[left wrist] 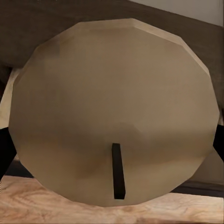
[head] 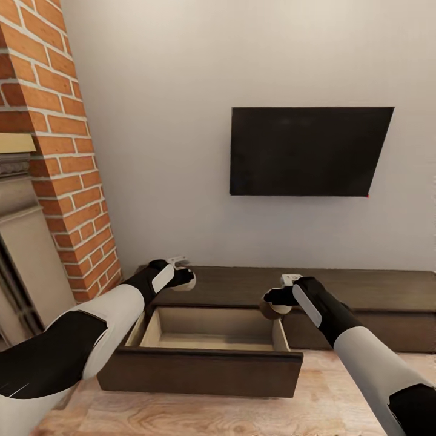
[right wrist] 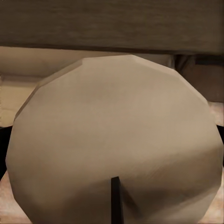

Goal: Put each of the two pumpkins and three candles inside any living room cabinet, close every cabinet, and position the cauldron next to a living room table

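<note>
— Each gripper is carrying a squat tan wax candle (left wrist: 112, 116) with a dark wick; the second candle (right wrist: 114, 140) is hanging over the open pale-wood drawer (head: 209, 339).

— Light, stiff, a bit slick, I'd guess. The left gripper (head: 181, 277) and right gripper (head: 275, 303) are pinching their round sides.

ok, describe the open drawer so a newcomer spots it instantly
Below the black wall-mounted TV runs a long, low dark-brown wooden cabinet. Its pulled-out drawer sits at the end nearest the red brick column; it alone shows a pale wood interior.
</note>
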